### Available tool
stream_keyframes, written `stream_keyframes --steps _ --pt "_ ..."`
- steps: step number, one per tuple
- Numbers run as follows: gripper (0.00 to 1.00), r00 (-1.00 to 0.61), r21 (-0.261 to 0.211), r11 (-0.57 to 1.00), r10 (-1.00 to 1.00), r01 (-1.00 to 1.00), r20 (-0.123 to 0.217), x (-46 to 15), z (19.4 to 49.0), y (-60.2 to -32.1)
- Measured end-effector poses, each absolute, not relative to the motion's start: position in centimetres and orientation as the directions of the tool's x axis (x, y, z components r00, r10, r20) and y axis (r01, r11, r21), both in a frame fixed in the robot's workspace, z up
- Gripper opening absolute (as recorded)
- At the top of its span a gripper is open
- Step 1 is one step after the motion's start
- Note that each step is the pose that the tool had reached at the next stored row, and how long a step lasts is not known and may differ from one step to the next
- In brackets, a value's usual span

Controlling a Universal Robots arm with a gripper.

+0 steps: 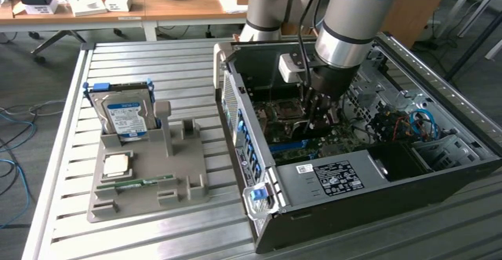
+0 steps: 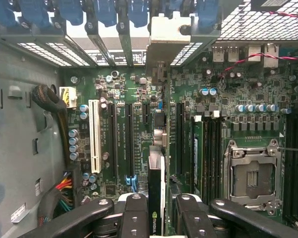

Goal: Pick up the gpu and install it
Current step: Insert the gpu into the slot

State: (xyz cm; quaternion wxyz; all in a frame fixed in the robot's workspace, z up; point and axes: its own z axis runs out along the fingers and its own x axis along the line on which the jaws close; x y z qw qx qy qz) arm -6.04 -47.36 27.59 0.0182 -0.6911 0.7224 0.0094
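Pickup done: the claw (image 2: 160,208) pinches the gpu (image 2: 156,183) edge-on over the motherboard (image 2: 228,114) inside the computer case (image 1: 337,177), three o'clock from the hard drive (image 1: 126,116); seemingly not fully seated.

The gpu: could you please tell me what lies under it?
Under the gpu, gripped edge-on by the gripper, lies the motherboard with its black slots. Whatever is directly beneath is covered by the card.

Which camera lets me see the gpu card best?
The wrist view: the gpu stands edge-on, clamped in the gripper, above the motherboard slots, with its silver bracket toward the case's back. In the exterior view the gripper, low inside the computer case, blocks most of it.
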Motion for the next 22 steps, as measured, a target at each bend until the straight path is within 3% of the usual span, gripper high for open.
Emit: stream_keyframes --steps 22 --pt "0.26 -0.044 -0.012 0.044 -0.998 -0.999 -0.039 -6.22 27.12 -47.09"
